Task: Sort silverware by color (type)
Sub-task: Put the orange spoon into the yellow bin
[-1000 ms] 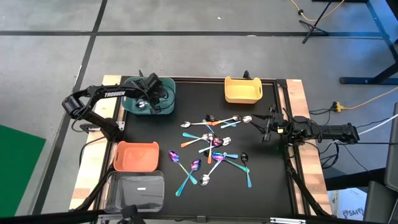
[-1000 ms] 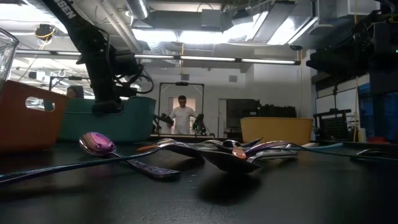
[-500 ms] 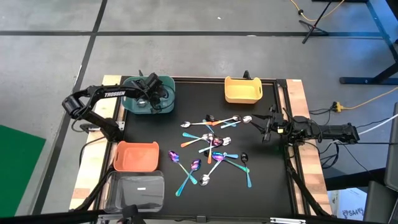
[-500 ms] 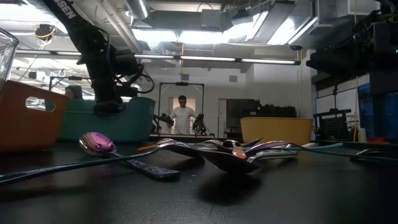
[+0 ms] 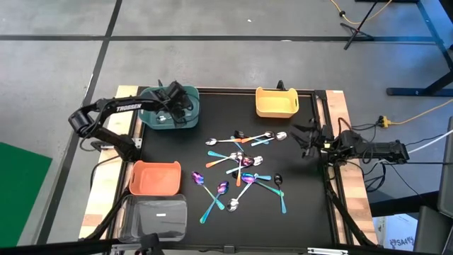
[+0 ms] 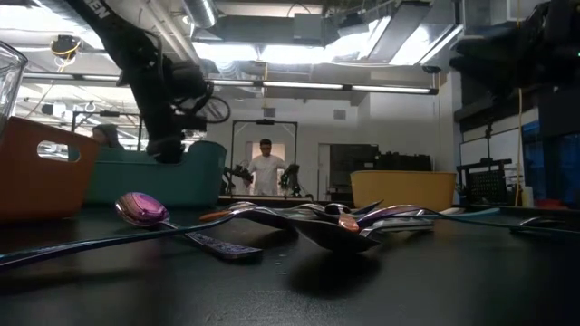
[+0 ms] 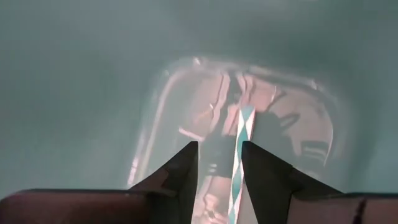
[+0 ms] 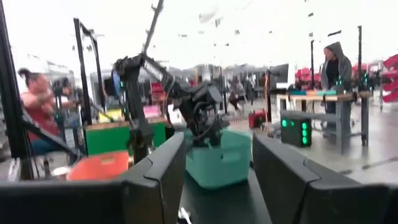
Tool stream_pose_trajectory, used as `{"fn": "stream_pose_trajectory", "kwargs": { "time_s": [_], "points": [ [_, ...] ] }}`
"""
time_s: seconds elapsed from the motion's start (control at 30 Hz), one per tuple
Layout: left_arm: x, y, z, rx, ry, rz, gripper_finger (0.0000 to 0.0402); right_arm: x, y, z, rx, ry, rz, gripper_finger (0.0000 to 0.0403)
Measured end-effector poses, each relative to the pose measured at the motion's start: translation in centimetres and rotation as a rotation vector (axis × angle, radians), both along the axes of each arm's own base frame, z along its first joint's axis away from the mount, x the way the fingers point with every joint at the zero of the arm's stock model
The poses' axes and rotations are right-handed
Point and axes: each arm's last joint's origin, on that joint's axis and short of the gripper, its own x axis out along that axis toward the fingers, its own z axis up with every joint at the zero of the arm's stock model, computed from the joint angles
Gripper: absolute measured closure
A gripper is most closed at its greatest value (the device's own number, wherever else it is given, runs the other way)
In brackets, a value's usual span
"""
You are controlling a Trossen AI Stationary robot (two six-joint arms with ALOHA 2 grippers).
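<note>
Several thin spoons [image 5: 244, 166] in silver, teal, purple-rainbow, black and copper lie scattered flat on the black mat; the low view shows them close up [image 6: 299, 222]. My left gripper [image 5: 170, 106] hangs open inside the teal bin [image 5: 190, 119]. In its wrist view the fingers [image 7: 219, 168] stand on either side of a teal spoon handle [image 7: 241, 149] lying on the bin's floor. My right gripper [image 5: 306, 142] is open beside the mat's right edge, right of the pile, and holds nothing [image 8: 217, 149].
A yellow bin [image 5: 276, 103] stands at the far edge. An orange bin [image 5: 154, 178] and a clear one [image 5: 154, 216] stand at the near left. Bare mat lies near of the pile. People are in the room beyond, one [image 6: 265, 172] behind the table.
My right gripper has lifted and tipped up level, drawing slightly toward the table's right edge. My left gripper has shifted a little within the teal bin. The spoons on the mat have stayed put.
</note>
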Motion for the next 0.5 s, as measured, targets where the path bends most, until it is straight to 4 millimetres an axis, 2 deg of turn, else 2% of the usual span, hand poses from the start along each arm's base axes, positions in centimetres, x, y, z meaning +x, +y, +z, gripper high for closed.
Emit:
{"fn": "stream_pose_trajectory", "kwargs": {
  "time_s": [0.13, 0.27, 0.4, 0.5],
  "points": [
    [0.1, -0.2, 2.1, 0.052, -0.032, 0.000, 0.0283, -0.3, 0.0, 1.1, 0.000, -0.035, 0.005, 0.0228],
    [-0.2, -0.8, 4.5, 0.117, -0.092, 0.060, 0.0283, -0.8, 0.0, 3.1, -0.002, -0.084, 0.014, 0.0228],
    [-0.9, -2.0, 6.9, 0.165, -0.199, 0.099, 0.0283, -0.9, 0.0, 5.5, -0.003, -0.102, 0.014, 0.0228],
    [-1.4, -3.2, 8.5, 0.177, -0.300, 0.109, 0.0283, -0.3, 0.0, 7.1, -0.005, -0.052, 0.012, 0.0228]
  ]
}}
